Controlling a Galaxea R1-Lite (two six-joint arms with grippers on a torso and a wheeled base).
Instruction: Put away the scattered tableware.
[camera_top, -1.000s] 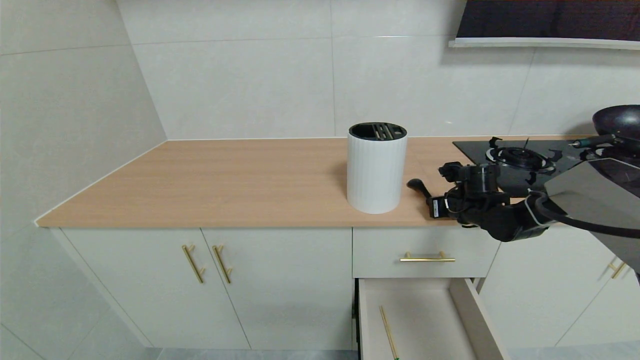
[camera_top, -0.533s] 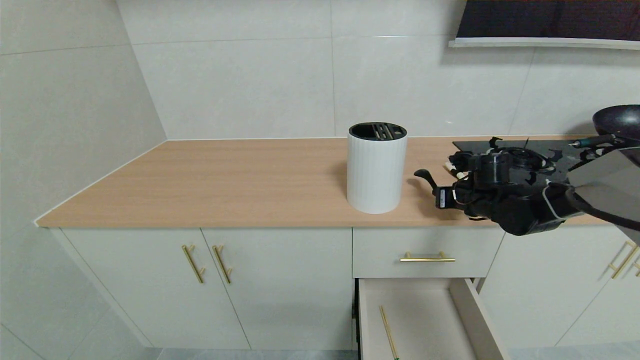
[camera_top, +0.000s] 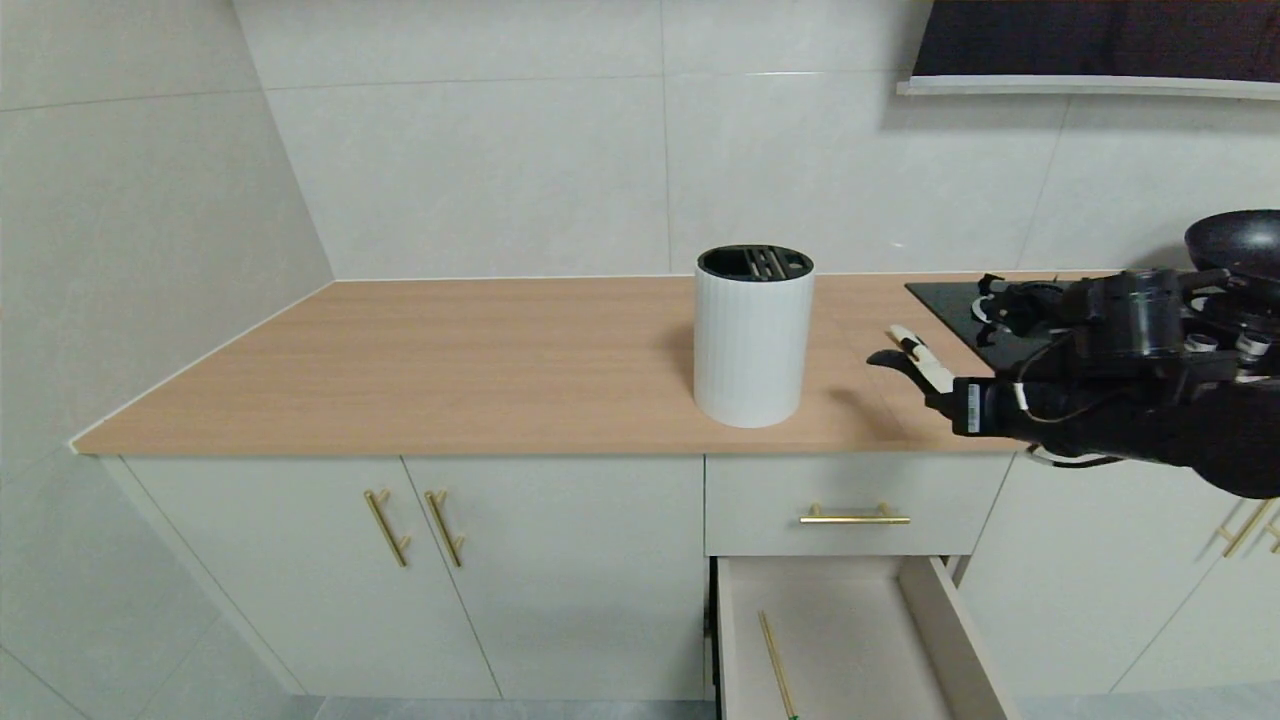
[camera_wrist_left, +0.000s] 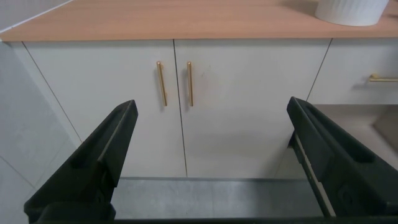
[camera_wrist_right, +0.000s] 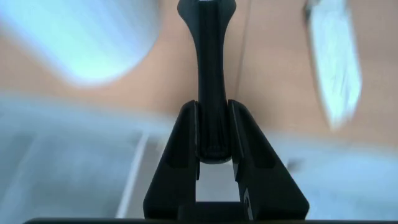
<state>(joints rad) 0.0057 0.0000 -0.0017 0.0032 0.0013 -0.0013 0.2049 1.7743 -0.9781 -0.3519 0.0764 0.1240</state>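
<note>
My right gripper (camera_wrist_right: 213, 124) pinches a black utensil handle (camera_top: 893, 361) over the counter (camera_top: 480, 350), right of the white knife holder (camera_top: 752, 340). A white utensil (camera_top: 918, 358) lies just beside the handle. My left gripper (camera_wrist_left: 211, 127) is spread wide, facing the cabinet doors (camera_wrist_left: 174, 118).

The right arm comes in from the robot's right side, its dark forearm and wrist held roughly level just above the front edge of the desk (camera_top: 500, 350) and pointing toward the robot's left. Its right end effector (camera_top: 945, 390) has both fingers (camera_wrist_right: 183, 134) closed tight on a slim black handle (camera_wrist_right: 211, 62), which sticks straight out beyond the fingertips. The left end effector (camera_wrist_left: 211, 155) sits above the level of the desk top, facing forward with its two dark fingers (camera_wrist_left: 102, 155) spread wide apart and nothing between them.
</note>
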